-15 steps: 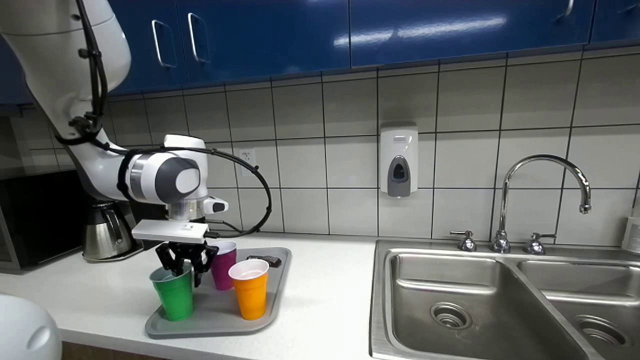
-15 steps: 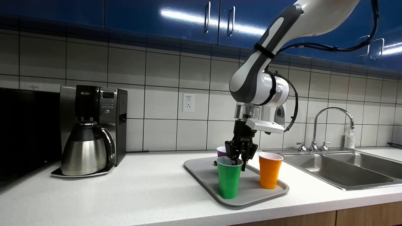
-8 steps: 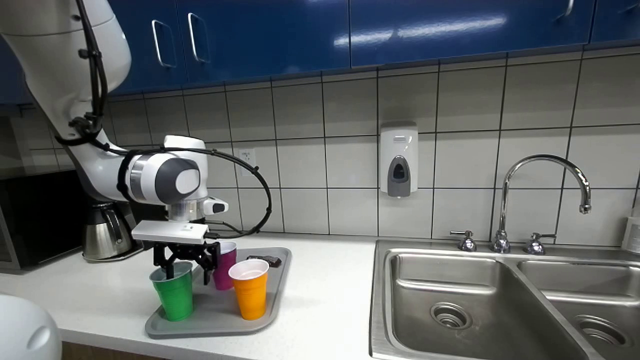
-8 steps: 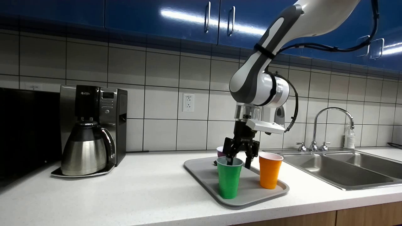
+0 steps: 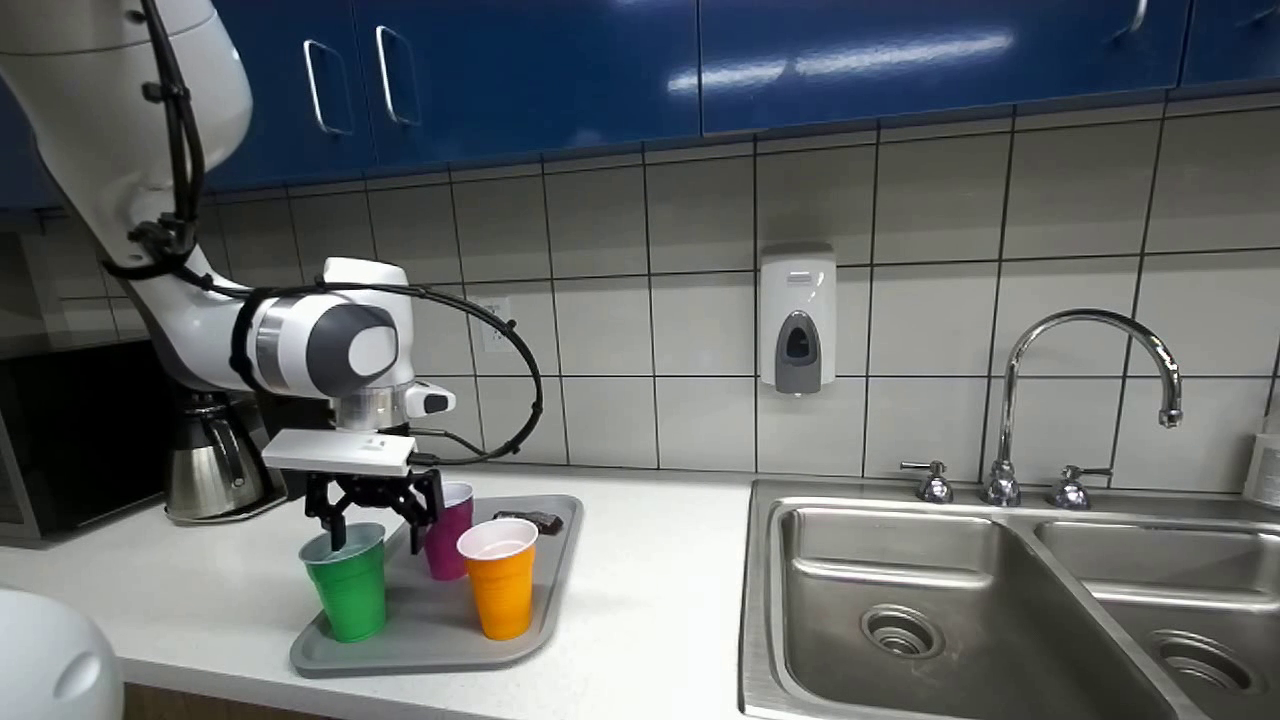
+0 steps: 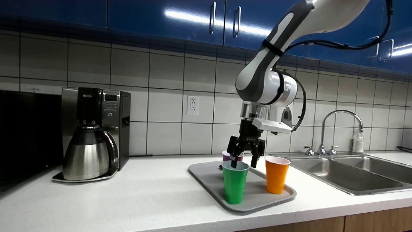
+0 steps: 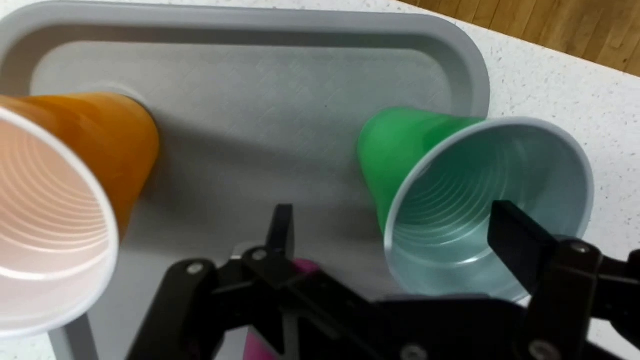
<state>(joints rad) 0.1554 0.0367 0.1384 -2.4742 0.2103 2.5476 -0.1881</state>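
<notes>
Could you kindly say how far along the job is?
Done, apparently: the green cup stands upright on the tray, ungripped. In hand: the open gripper straddles one side of the cup's rim, one finger over or just inside the mouth. Left, probably: raising it clear, since that finger overlaps the cup.

Black gripper (image 5: 377,546) spread wide over the rim of a green cup (image 5: 347,597)
One finger (image 5: 338,532) stands at the cup's mouth, whether dipping inside I can't tell from here; the second hangs outside it, in front of the purple cup (image 5: 450,545) as I see it. An orange cup (image 5: 502,592) shares the grey tray (image 5: 430,645), all three cups upright, with a small dark item (image 5: 535,521) lying behind it. A steel carafe (image 5: 207,478) stands beyond the arm (image 5: 195,335). Farther along the white counter (image 5: 655,600) is a double steel sink (image 5: 761,600) with a curved faucet (image 5: 1007,420), and a soap dispenser (image 5: 798,290) hangs on the tiled wall (image 5: 605,325) under blue cabinets (image 5: 560,70)
</notes>
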